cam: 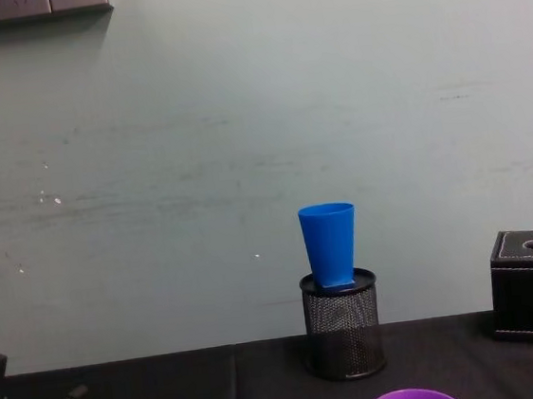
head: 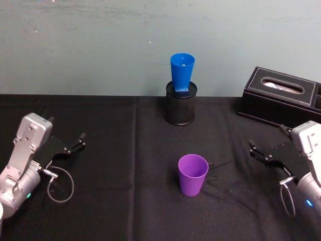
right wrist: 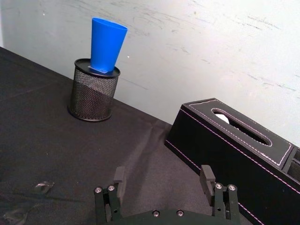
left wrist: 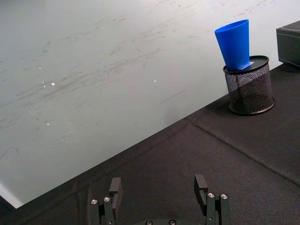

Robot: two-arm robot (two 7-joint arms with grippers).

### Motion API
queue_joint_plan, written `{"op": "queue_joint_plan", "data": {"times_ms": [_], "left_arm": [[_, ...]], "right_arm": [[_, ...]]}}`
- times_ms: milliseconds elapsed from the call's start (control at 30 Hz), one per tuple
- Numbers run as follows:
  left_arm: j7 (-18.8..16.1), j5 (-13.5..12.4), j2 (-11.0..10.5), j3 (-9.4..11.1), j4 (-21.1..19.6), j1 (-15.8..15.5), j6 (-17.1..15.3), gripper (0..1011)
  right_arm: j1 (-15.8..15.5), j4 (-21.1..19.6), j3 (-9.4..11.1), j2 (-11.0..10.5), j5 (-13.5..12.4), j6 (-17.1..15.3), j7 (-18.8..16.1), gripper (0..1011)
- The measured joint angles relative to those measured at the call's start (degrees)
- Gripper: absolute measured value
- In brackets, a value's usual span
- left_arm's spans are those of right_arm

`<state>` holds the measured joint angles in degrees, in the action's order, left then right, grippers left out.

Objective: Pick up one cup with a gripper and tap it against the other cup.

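I see the purple cup [head: 192, 174] standing upright, rim up, on the black cloth [head: 115, 201] at the near middle. It lies to the left of my right gripper [head: 253, 150] and closer to it than to the left gripper [head: 79, 140], which waits well off at the left. Both grippers have their fingers spread and hold nothing. The blue cup [head: 181, 71] stands rim up on the upturned black mesh pen holder [head: 180, 106] at the far middle, so I judge the right arm should reach left and grasp the purple cup from the side, across its vertical axis.
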<state>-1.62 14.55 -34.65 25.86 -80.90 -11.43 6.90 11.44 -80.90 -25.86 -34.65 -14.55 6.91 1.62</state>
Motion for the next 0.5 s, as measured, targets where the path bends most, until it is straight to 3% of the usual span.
{"op": "queue_joint_plan", "data": {"times_ms": [500], "left_arm": [[0.0, 0.0, 0.0, 0.0, 0.0, 0.0, 0.0, 1011]], "right_arm": [[0.0, 0.0, 0.0, 0.0, 0.0, 0.0, 0.0, 1000]]}}
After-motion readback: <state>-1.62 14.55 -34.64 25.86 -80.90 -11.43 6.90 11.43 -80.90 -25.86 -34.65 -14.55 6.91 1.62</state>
